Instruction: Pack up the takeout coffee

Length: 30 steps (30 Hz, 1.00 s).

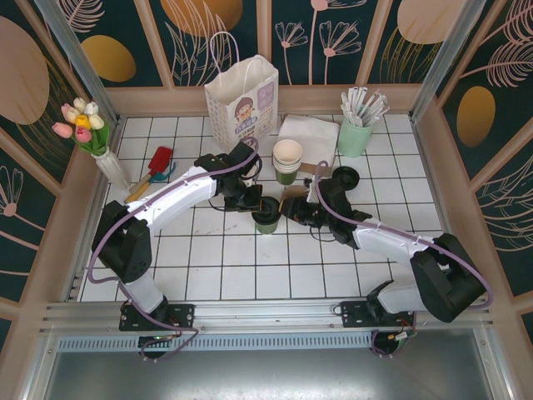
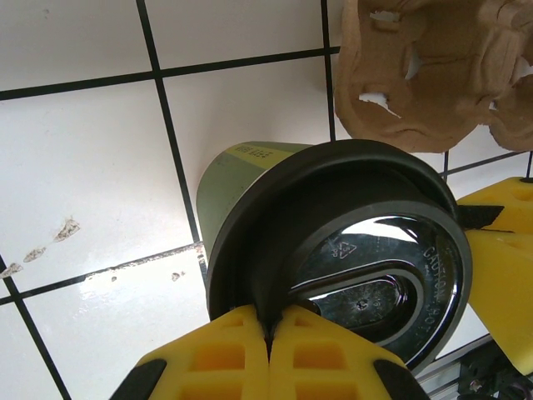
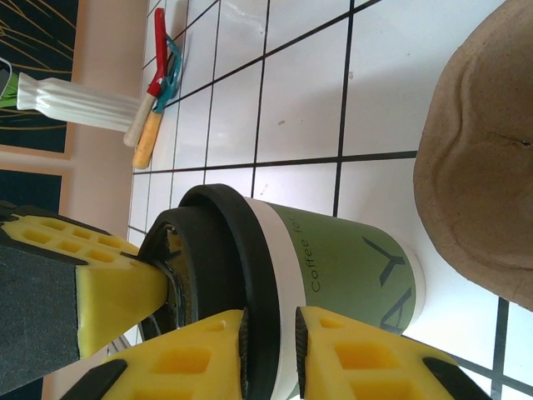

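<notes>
Setting: a white-tiled table with black grout lines, boxed in by dark green panels painted with botanical motifs.

Item 1, takeout coffee: a small green paper cup printed "Coffee", standing upright on the tiles near the table's middle. A black plastic lid was fitted on it.

Item 2, left gripper: its yellow fingers were pressed together on the near rim of the lid, pinching it.

Item 3, right gripper: its jaws stood narrowly apart across the lid's skirt and the cup's white rim, apparently clamped on that edge from the other side.

Item 4, moulded pulp cup carrier: brown, lying just beside the cup, with no cup seated in it.

Item 5, white paper bag: upright at the back of the table, well apart from the cup.

Item 6, sundries: a stack of paper cups, a pile of white napkins, a mint-green pot of wrapped straws, a loose black lid, a red-headed tool, and a vase of tulips.

Status: the cup was lidded, so that part looked done or close to it. The coffee was in neither carrier nor bag, so the packing proper appeared to remain.
</notes>
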Tool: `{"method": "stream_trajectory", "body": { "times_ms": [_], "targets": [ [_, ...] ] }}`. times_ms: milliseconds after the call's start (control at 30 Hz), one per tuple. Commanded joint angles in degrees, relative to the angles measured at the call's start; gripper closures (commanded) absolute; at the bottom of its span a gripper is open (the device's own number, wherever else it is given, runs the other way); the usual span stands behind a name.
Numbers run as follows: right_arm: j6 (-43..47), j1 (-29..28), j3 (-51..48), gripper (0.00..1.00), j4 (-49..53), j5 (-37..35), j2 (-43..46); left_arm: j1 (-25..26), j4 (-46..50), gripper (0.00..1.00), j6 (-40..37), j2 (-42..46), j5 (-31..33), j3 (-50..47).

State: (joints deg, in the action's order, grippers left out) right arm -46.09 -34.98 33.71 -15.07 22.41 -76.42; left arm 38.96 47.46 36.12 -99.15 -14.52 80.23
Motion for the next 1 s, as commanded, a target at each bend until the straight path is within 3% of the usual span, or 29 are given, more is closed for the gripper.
{"method": "stream_trajectory", "body": {
  "times_ms": [0,167,733,967],
  "targets": [
    [2.3,-0.2,-0.3,0.77,9.5,-5.0,-1.7,0.6,1.5,1.00,-2.9,-6.6,1.6,-4.0],
    [3.0,-0.3,-1.2,0.77,10.5,-6.1,-2.2,0.6,-0.1,1.00,-2.4,-7.3,-1.1,-5.4],
    [7.7,-2.5,-7.4,0.77,17.2,-15.6,-5.5,0.5,-1.4,1.00,-4.6,-9.9,1.7,-16.2],
    [8.9,-3.0,-5.9,0.77,23.4,-19.5,-3.9,0.1,0.9,1.00,-5.0,-8.2,4.2,-15.1]
  ]
}}
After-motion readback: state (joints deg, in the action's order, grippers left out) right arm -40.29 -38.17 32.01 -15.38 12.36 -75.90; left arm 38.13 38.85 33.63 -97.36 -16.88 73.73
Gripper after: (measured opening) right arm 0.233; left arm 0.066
